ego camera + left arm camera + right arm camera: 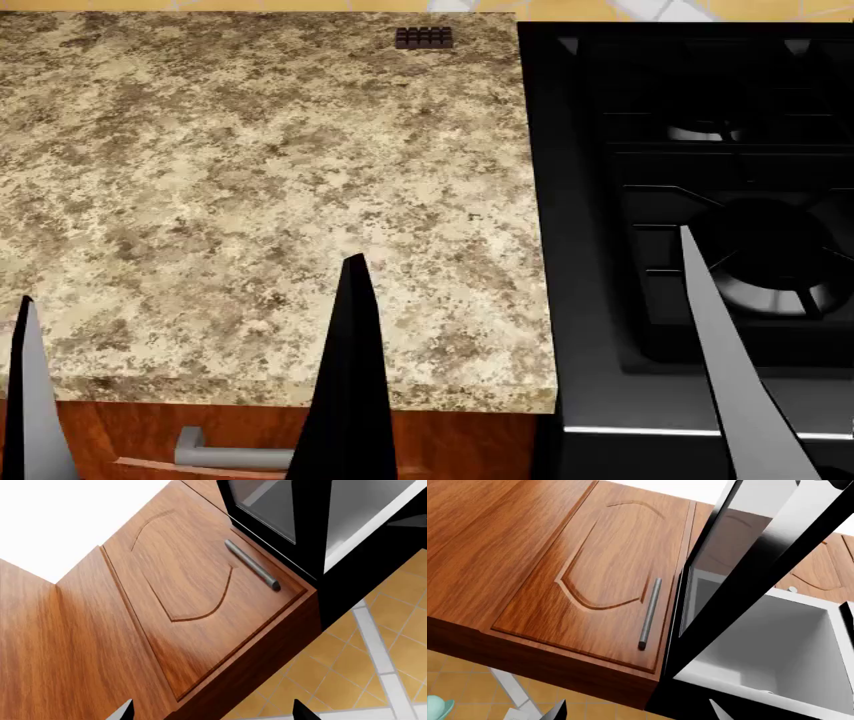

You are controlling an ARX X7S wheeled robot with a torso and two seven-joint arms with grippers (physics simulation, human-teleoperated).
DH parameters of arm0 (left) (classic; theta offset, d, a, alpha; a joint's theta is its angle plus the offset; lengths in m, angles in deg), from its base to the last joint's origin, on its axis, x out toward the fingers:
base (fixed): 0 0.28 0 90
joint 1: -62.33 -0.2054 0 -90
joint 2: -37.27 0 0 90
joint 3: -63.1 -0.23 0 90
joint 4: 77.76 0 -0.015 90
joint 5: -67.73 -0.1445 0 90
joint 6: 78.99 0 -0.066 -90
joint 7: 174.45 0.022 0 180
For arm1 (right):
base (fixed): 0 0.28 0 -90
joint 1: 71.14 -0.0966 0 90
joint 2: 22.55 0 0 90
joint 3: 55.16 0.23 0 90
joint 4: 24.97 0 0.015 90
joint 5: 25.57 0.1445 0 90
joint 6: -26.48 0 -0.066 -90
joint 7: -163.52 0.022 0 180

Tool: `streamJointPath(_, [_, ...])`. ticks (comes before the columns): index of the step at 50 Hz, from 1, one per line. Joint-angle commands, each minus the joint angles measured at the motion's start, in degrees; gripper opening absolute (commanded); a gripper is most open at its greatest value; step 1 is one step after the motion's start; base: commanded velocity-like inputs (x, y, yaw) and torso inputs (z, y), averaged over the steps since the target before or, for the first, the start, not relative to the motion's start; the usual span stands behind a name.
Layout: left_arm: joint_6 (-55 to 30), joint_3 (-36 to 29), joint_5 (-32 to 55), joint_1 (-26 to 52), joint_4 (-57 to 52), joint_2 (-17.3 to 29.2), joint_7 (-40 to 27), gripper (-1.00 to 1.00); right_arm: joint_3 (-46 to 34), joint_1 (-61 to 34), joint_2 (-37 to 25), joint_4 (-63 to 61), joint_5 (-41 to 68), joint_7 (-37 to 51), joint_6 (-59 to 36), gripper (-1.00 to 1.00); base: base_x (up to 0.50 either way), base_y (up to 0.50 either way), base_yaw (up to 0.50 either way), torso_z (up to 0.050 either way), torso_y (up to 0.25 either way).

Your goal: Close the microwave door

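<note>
both grippers' jaws spread apart, empty; microwave door point(740, 555) open, edge toward camera.

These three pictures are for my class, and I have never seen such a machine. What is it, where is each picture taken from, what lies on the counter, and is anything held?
It is a simulated wheeled robot with two arms, each ending in a claw. The head view looks down on a counter beside a stove; the only thing lying on it is a small dark block near the back. The wrist views come from cameras near each claw and look up at a wooden cabinet and the microwave. Its door stands open, showing the white inside. Only the tips of the right claw and left claw show, spread apart, holding nothing.
</note>
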Motion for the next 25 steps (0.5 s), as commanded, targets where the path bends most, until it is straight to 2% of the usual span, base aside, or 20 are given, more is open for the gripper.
streamJointPath(1, [0.89,0.56,0.38,-0.49,-0.03,-0.03,-0.29,1.00,-0.30,-0.08,0.04,-0.04,-0.46,-0.17,-0.19,1.00,0.50,0.00,0.00,0.000,0.000])
streamJointPath(25, [0.78,0.07,-0.45,-0.55,-0.03,-0.03,-0.38,1.00,-0.37,0.36,0.05,-0.05,-0.10,0.03,0.47,1.00,0.48,0.00,0.00,0.000,0.001])
